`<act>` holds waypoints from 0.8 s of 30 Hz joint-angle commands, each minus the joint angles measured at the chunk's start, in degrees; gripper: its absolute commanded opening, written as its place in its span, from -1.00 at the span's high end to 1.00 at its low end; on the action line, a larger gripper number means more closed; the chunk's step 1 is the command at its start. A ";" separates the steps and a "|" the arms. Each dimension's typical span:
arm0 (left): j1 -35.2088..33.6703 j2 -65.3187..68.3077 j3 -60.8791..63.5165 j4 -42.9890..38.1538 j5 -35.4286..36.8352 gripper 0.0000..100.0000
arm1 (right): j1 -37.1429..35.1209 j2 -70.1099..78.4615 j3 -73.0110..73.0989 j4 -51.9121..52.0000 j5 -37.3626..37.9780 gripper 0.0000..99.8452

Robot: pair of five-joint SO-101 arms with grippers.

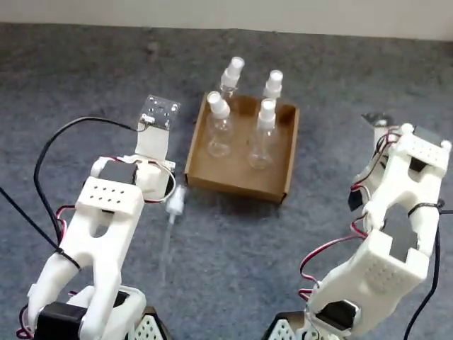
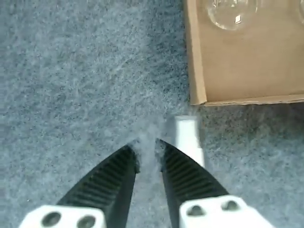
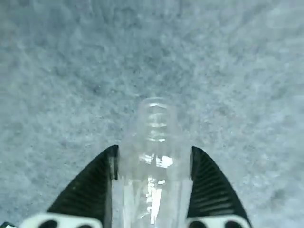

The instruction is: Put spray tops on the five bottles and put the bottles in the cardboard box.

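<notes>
High view is taking in the whole grey surface. A cardboard box is sitting between the left arm and the right arm. Four topped bottles are standing in it, two toward the near side and two at the far wall. A loose spray top is lying just off the box's near-left corner, with its thin tube trailing back toward the arm bases.

Left wrist view is closing in on that corner. The left end effector is hanging low over the surface with its black ribbed fingers closed, gripping nothing. The white spray top is lying just beside one finger, near the box wall. The rounded base of one bottle is glinting inside the box.

Right wrist view is showing the right end effector pinching a clear bottle between both fingers. Its open threaded neck is pointing away from the wrist, over bare surface.
</notes>
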 commanded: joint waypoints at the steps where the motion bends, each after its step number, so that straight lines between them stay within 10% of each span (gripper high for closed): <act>1: -2.59 -1.89 -6.90 1.49 0.53 0.99 | -2.15 -12.79 -4.79 4.44 0.35 0.93; 9: -2.33 2.86 -10.15 3.52 -4.84 0.84 | -12.70 -32.22 -4.70 15.34 -2.55 0.93; 24: 8.84 11.65 -4.35 -5.63 -8.09 0.73 | -7.25 -34.77 -3.74 17.98 0.18 0.93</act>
